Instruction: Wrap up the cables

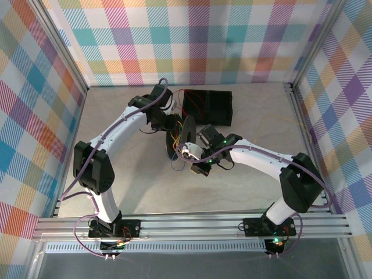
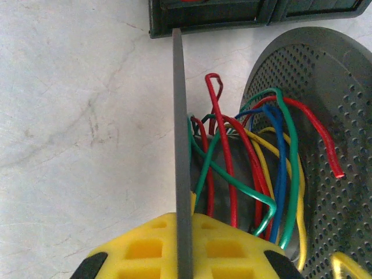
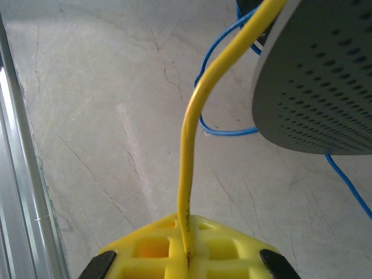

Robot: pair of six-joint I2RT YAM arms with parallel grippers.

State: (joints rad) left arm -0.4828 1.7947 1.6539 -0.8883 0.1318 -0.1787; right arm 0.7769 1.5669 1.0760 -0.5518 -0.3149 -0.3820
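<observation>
The left claw (image 2: 184, 247) pinches a flange of the spool (image 2: 179, 104), probably to steady it on the bench (image 2: 70, 128) with the cables (image 2: 232, 168) bunched at its core, while the right claw (image 3: 186, 247) pinches a yellow cable (image 3: 189, 145) running up to it, seemingly for winding.

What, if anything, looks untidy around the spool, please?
The cables lie loosely on the spool: a red end juts across its perforated flange, and a blue strand trails onto the table rather than lying wound.
</observation>
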